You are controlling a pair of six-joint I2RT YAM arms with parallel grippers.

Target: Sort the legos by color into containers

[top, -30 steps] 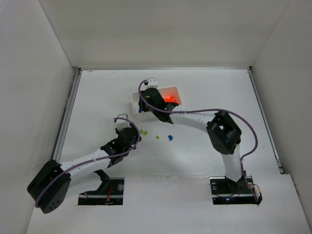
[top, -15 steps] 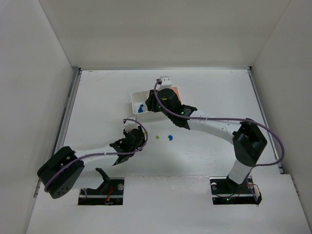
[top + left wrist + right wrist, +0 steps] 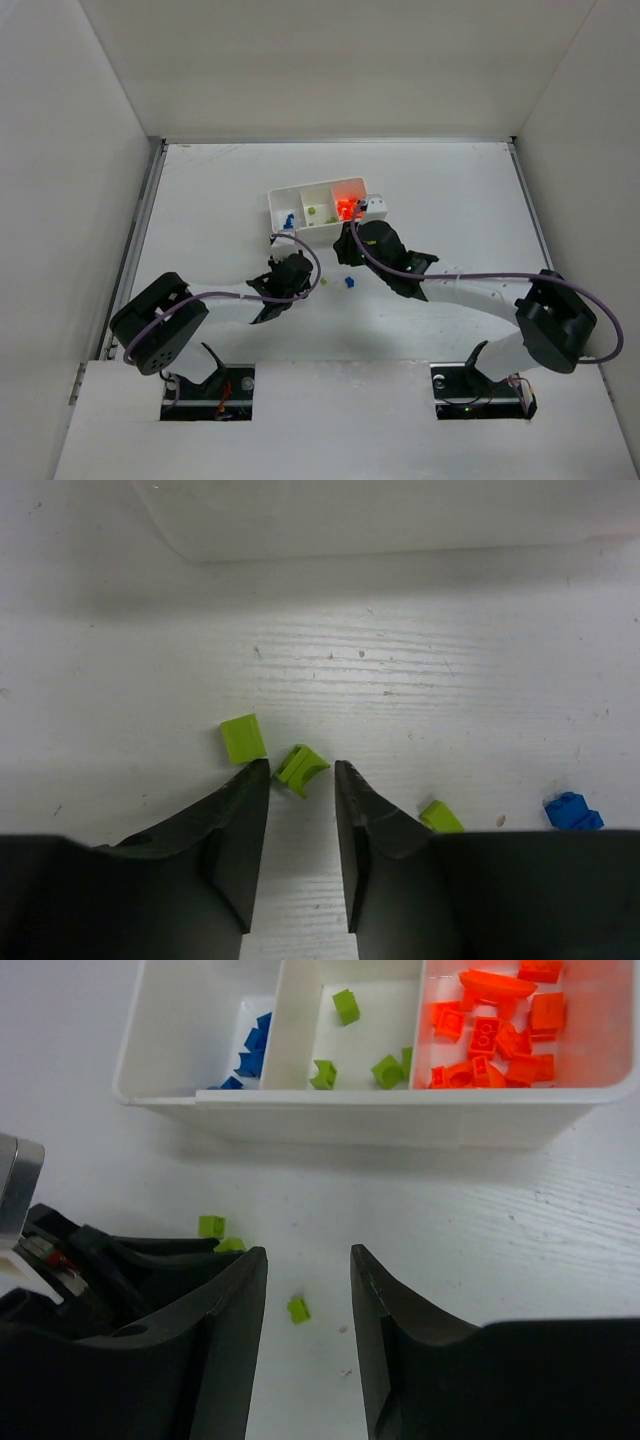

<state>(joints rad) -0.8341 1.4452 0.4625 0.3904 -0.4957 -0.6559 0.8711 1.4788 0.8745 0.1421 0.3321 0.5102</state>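
Note:
The white tray point(image 3: 275, 205) holds blue legos on the left, yellow-green in the middle and orange point(image 3: 347, 208) on the right. It also shows in the right wrist view point(image 3: 360, 1115). My left gripper point(image 3: 300, 770) is open and low on the table, and a yellow-green brick point(image 3: 301, 768) lies between its tips. Another green brick point(image 3: 243, 738) lies just left of it, a third point(image 3: 441, 817) to the right, and a blue brick point(image 3: 573, 811) further right. My right gripper point(image 3: 308, 1255) is open and empty above a small green brick point(image 3: 298, 1309), near the tray's front wall.
In the top view my left gripper point(image 3: 295, 268) and right gripper point(image 3: 345, 255) are close together in front of the tray. The blue brick point(image 3: 350, 283) lies between the arms. The left gripper's body point(image 3: 70, 1270) fills the right wrist view's lower left. Walls enclose the table.
My right gripper has left the tray and come back toward me and to the right. My left gripper has moved right, up to the green bricks.

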